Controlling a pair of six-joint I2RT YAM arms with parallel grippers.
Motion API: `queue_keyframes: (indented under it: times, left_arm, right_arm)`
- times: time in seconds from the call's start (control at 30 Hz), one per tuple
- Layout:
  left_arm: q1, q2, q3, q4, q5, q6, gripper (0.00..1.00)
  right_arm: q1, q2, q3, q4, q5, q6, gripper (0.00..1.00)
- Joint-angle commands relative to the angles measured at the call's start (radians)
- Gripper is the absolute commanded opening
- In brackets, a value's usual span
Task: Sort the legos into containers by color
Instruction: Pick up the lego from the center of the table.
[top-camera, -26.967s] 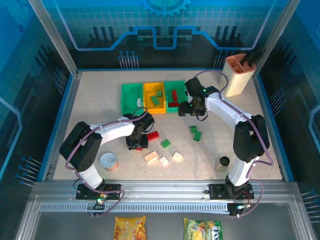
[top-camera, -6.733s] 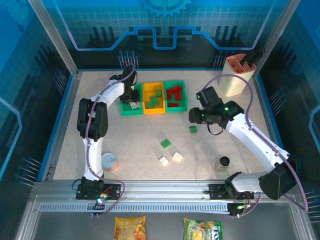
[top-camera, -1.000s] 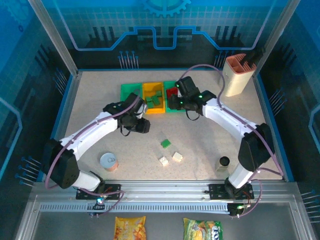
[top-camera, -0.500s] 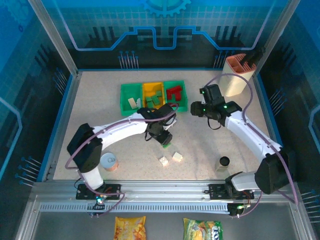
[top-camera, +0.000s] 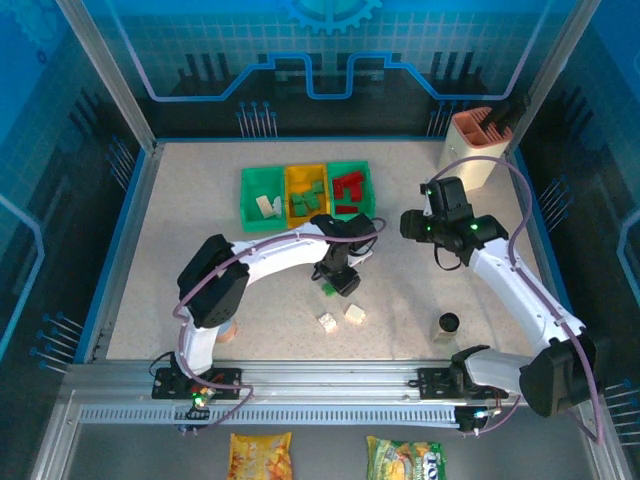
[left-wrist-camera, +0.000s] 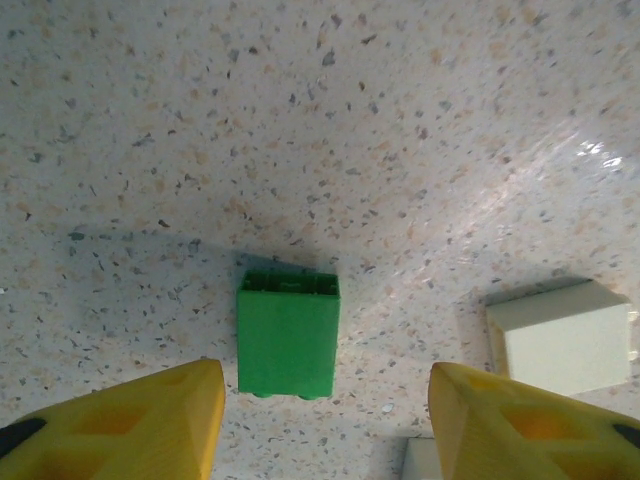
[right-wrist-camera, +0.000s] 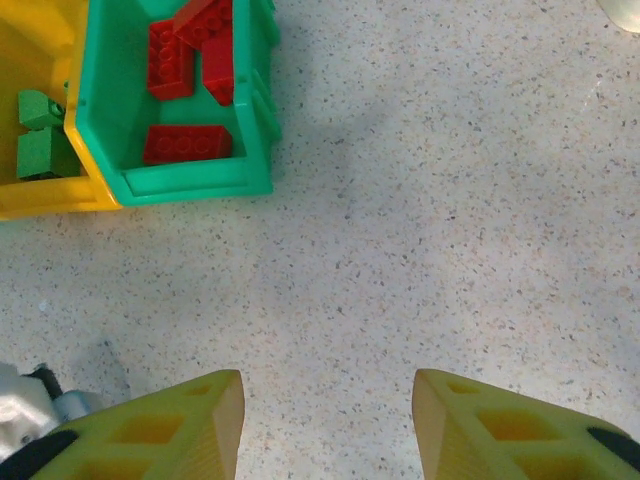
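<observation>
A green lego (left-wrist-camera: 288, 335) lies flat on the table just ahead of my left gripper (left-wrist-camera: 325, 425), nearer its left finger. The jaws stand open and touch nothing. From above, the left gripper (top-camera: 340, 276) hovers over that green lego (top-camera: 328, 290). Two cream legos (top-camera: 326, 323) (top-camera: 354, 313) lie just in front of it, and one cream lego (left-wrist-camera: 565, 337) lies right of the green one. The containers (top-camera: 246, 200) stand in a row behind, the right green bin (right-wrist-camera: 190, 183) holding red legos (right-wrist-camera: 188, 143). My right gripper (right-wrist-camera: 325, 420) is open over bare table.
A yellow bin (right-wrist-camera: 40, 197) with green legos (right-wrist-camera: 38, 150) sits left of the red-filled bin. A small black cup (top-camera: 448, 323) stands at the front right. The tall beige holder (top-camera: 470, 150) stands at the back right. A tin can (top-camera: 228, 330) peeks out behind the left arm.
My left arm swung from the bins rightward over the green lego, its jaws widening. My right arm pulled back to the right, away from the bins.
</observation>
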Motion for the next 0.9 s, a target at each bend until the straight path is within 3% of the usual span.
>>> queue_keyframes:
  times: [0.0, 0.43, 0.87]
  left_arm:
    - [-0.006, 0.041, 0.039, -0.073, -0.018, 0.033, 0.58]
    - [0.002, 0.116, 0.054, -0.099, -0.042, 0.055, 0.57]
    - [0.007, 0.135, 0.055, -0.082, -0.011, 0.063, 0.45]
  right_arm:
    - [-0.014, -0.034, -0.016, -0.033, 0.005, -0.013, 0.49]
    - [-0.021, -0.053, -0.024, -0.057, 0.018, -0.013, 0.49]
    - [-0.022, -0.064, -0.023, -0.072, 0.025, -0.006, 0.49]
